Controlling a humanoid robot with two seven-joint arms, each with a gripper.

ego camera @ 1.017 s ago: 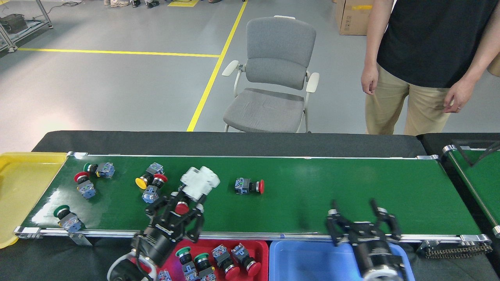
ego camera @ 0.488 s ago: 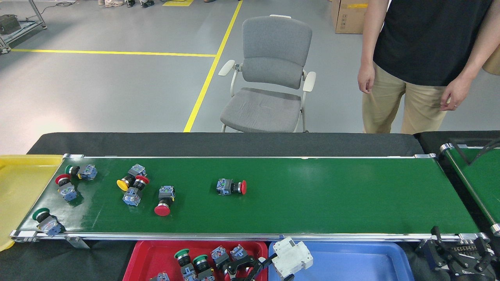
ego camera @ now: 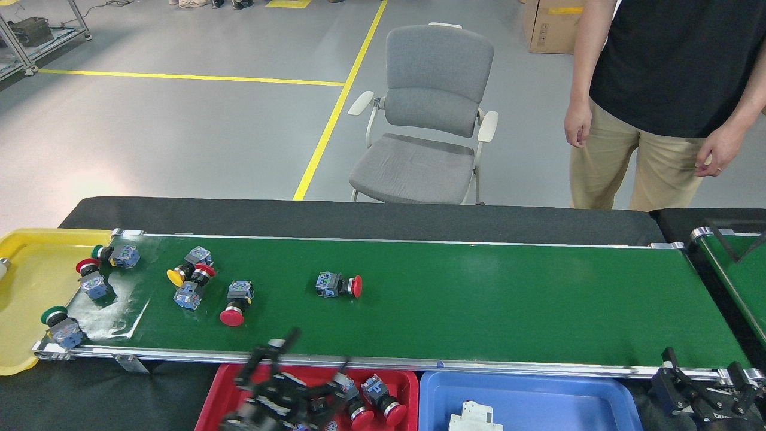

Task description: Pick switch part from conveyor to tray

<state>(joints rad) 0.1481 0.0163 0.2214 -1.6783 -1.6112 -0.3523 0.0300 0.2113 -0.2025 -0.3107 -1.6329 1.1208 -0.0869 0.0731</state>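
Note:
The conveyor carries several push-button switch parts: a red one mid-belt, another red one, a cluster with a yellow cap, and more at the left end. A white switch part lies in the blue tray, free of any gripper. My left gripper is motion-blurred over the red tray at the belt's near rail, its fingers spread and holding nothing. My right gripper stands open and empty at the bottom right, off the belt's end.
The red tray holds several red and green button switches. A yellow tray sits at the belt's left end. A second green belt angles in at right. A person and a grey chair stand behind the table.
The white part, held by my left gripper half a second ago, now lies in the blue tray. That gripper moved left over the red tray. Parts on the belt drifted left.

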